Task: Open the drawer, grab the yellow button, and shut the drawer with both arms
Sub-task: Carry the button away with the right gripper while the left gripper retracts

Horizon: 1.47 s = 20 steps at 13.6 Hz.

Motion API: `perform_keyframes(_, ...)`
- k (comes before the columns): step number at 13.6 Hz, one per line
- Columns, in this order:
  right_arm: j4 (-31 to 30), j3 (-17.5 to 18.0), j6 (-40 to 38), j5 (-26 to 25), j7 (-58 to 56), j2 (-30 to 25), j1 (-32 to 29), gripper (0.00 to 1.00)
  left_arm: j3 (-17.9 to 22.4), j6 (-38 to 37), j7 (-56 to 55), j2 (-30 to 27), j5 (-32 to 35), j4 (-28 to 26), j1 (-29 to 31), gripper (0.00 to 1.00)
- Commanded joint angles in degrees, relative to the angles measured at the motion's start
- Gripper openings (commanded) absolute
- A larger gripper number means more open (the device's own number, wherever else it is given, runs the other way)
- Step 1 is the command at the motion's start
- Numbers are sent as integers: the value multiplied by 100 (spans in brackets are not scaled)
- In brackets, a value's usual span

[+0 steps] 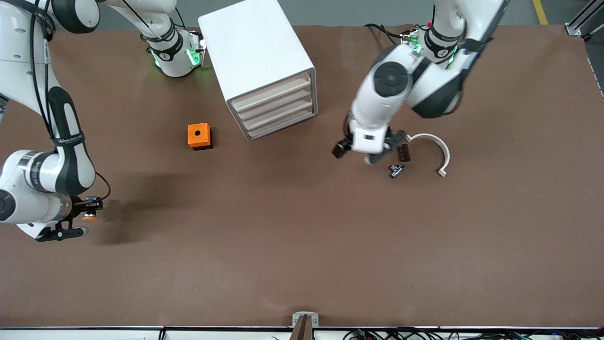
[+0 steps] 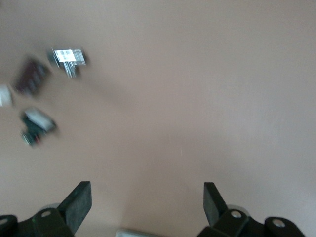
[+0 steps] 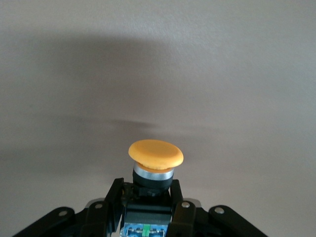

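The button sits clamped between the fingers of the right gripper, over bare table at the right arm's end; in the right wrist view its orange cap points away from the wrist, with the black body and a blue rear block lined up along the same axis back into the fingers. Only the top of the blue block shows, the rest being cut off by the frame edge, and in the front view the button is just an orange speck at the fingertips. The left gripper hangs over the table in front of the drawer cabinet, toward the left arm's end, with its fingers spread wide and nothing between them. Beside it lie a small metal part, a dark brown piece and a curved white bracket; these are smeared in the left wrist view. An orange cube with a round hole stands near the cabinet, whose drawers all look pushed in
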Motion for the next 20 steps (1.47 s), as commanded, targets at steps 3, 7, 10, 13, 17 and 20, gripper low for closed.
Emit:
perform_keyframes(3, -262, 130, 295, -88, -90, 57, -219, 22, -91, -1155, 1747, -590, 90, 487, 1716, 100)
perform_keyframes(7, -463, 130, 837, -88, -90, 128, -263, 26, -82, -2147, 3266, -916, 81, 1172, 2683, 100)
perform_keyframes(10, -525, 130, 989, -79, -90, 128, -289, 29, -82, -2571, 4234, -1135, 29, 1455, 3141, 100)
perform_keyframes(13, -517, 130, 963, -79, -90, 128, -281, 60, 496, -2720, 5281, -1654, 2, 1263, 2899, 100)
perform_keyframes(17, -473, 130, 866, -88, -72, 23, -246, 100, 2041, -3221, 6449, -2111, -226, 1183, 1792, 100)
perform_keyframes(20, -385, 182, 183, -79, -2, -353, -202, 100, 2949, -3485, 6988, -2488, -235, 947, 850, 100)
